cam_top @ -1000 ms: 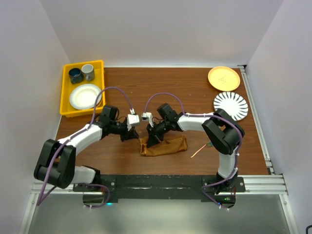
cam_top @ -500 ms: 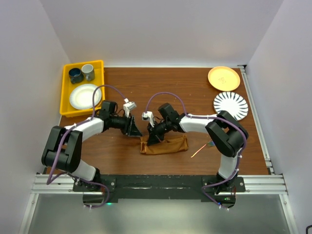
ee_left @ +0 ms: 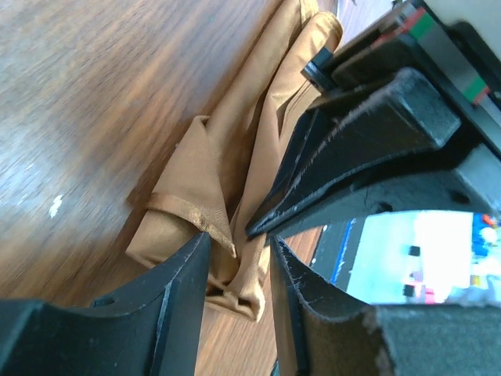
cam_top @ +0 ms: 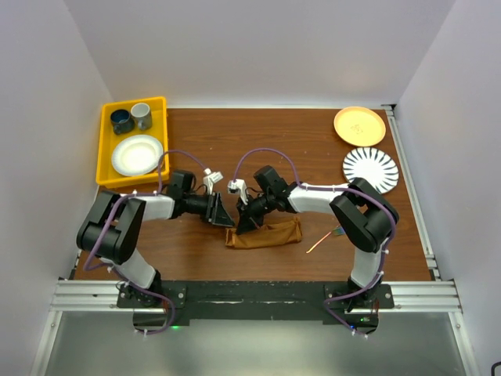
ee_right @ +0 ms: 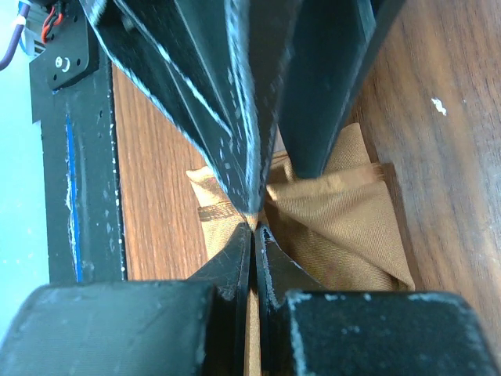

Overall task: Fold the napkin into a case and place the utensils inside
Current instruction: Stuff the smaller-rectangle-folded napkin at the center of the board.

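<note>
**Top and wrist views.** The napkin, folded into a narrow band, is laid at the near middle of the table, its long axis running left to right. Its left end is clamped by the right gripper. In the right wrist view a sliver of cloth is seen pinched between the closed jaws. The left gripper is placed just left of that same end, jaws apart. A folded corner lies at the gap between them, and no grip on it is seen.

The utensils are laid slantwise just beyond the napkin's right end, well apart from both grippers and nearer the right arm's base. Which end forms the mouth cannot be told. The coming move is judged to turn on this layout: both grippers are gathered at the left end and the utensils lie past the right end, so the right arm is better placed to fetch them.
</note>
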### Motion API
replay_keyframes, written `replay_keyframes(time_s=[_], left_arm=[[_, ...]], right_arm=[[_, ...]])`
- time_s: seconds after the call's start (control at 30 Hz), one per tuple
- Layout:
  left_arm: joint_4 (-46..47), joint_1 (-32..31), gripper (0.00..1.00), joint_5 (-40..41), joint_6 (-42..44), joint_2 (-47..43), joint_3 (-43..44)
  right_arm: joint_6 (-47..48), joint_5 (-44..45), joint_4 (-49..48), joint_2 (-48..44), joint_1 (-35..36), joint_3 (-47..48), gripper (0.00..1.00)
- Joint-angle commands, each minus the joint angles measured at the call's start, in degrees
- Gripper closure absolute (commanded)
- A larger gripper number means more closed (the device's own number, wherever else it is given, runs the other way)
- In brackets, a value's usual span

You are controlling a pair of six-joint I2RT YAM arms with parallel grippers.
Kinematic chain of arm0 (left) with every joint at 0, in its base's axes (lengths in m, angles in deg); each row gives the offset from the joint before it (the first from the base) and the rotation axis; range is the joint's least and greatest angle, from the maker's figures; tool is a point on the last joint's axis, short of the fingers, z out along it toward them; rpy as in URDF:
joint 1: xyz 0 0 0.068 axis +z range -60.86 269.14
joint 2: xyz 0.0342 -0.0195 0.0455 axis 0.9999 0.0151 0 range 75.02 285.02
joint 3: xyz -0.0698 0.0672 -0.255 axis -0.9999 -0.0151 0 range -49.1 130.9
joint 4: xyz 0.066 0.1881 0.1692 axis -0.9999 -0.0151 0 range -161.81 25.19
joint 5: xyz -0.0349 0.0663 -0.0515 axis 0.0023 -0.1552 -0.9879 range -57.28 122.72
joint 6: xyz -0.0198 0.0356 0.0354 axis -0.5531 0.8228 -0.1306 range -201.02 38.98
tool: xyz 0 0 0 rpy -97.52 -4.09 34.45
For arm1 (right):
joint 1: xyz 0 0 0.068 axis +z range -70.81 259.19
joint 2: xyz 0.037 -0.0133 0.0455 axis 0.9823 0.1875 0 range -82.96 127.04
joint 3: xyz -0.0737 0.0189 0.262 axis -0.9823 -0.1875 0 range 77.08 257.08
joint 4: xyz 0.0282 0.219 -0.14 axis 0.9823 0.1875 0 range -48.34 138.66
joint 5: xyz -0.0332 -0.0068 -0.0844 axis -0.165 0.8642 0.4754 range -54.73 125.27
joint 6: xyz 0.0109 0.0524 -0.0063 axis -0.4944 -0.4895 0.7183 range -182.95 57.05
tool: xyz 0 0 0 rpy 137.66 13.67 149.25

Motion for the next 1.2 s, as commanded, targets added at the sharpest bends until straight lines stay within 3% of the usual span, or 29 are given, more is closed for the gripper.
replay_keyframes(time_s=[0.0,0.17,0.4,0.5,0.53,0.6,1.03,1.17], left_arm=[[7.79,-1.39,0.6,-2.14,-6.39,3.17,-0.18],[7.27,-1.57,0.68,-0.83,-7.28,8.89,1.93],[3.85,-1.13,0.67,1.8,-3.78,7.31,2.28],[-4.23,-1.13,0.84,8.65,1.22,8.1,5.08],[-8.16,-1.13,0.94,12.41,2.29,8.1,5.79],[-10.65,-0.95,1.0,14.37,4.65,8.54,7.54],[-13.92,-0.42,1.0,19.48,7.83,9.42,8.52],[-13.56,-0.42,1.0,19.56,8.18,9.25,8.17]], right_arm=[[1.3,0.14,-1.6,-2.43,0.15,0.14,1.0],[1.91,0.4,-1.25,-1.82,0.24,0.67,1.0],[2.09,0.4,-0.11,-2.7,0.33,0.93,1.0],[1.48,0.14,1.38,-2.79,0.15,1.46,1.0],[1.3,-0.04,1.65,-3.05,-0.02,1.55,1.0],[0.25,-0.48,2.88,-3.14,-0.02,1.73,1.0],[-13.37,-2.77,6.3,0.99,-5.9,2.87,1.0],[-15.4,-1.63,14.11,3.98,-6.79,7.51,1.0]])
